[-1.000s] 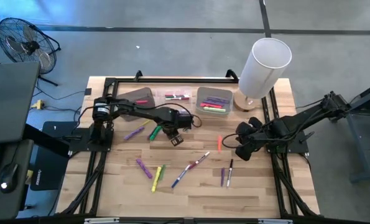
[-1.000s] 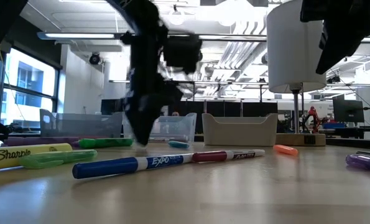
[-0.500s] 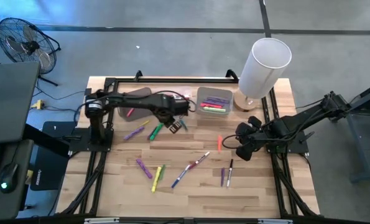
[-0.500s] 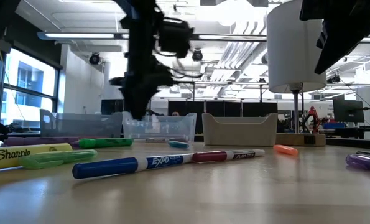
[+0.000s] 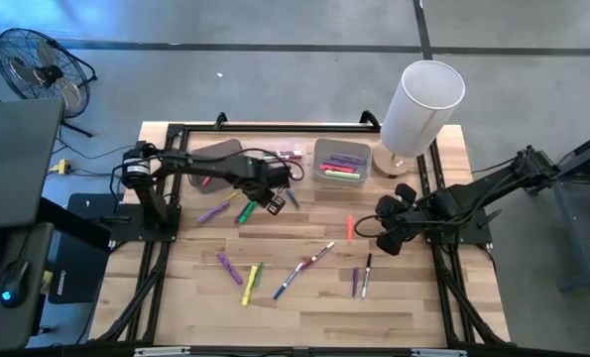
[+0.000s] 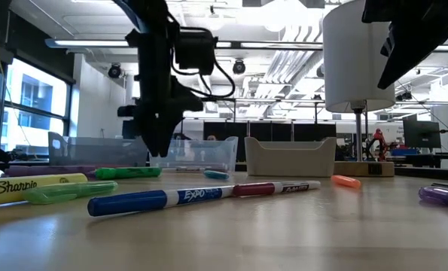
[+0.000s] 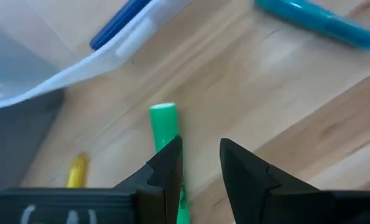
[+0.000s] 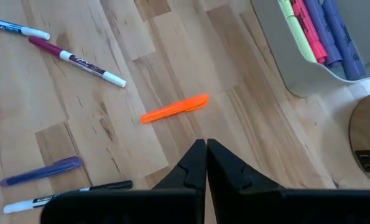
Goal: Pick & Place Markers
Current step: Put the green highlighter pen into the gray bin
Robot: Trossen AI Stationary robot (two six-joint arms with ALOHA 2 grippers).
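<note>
Markers lie scattered on the wooden table: a green one (image 5: pixel 245 210), a teal one (image 5: pixel 292 198), an orange one (image 5: pixel 349 228), purple, yellow, and white-barrelled ones (image 5: pixel 319 254) nearer the front. My left gripper (image 5: pixel 272 197) hovers above the table just in front of the bins. Its fingers are slightly apart with nothing between them (image 7: pixel 201 155). The green marker (image 7: pixel 164 121) lies flat on the table below, beside one finger. My right gripper (image 5: pixel 384 241) waits shut (image 8: pixel 206 147) above the table's right side, near the orange marker (image 8: pixel 174 109).
Along the far edge stand a grey bin (image 5: pixel 221 154), a clear bin (image 5: pixel 283 152) holding markers and a light bin (image 5: pixel 341 162) with several markers. A white lamp (image 5: pixel 420 102) stands on the far right corner. Black rails (image 5: pixel 154 260) run down both table sides.
My left gripper has risen from the table surface and drawn back toward the far edge and slightly left, ending over the green marker in front of the bins. The markers on the table lie where they were.
</note>
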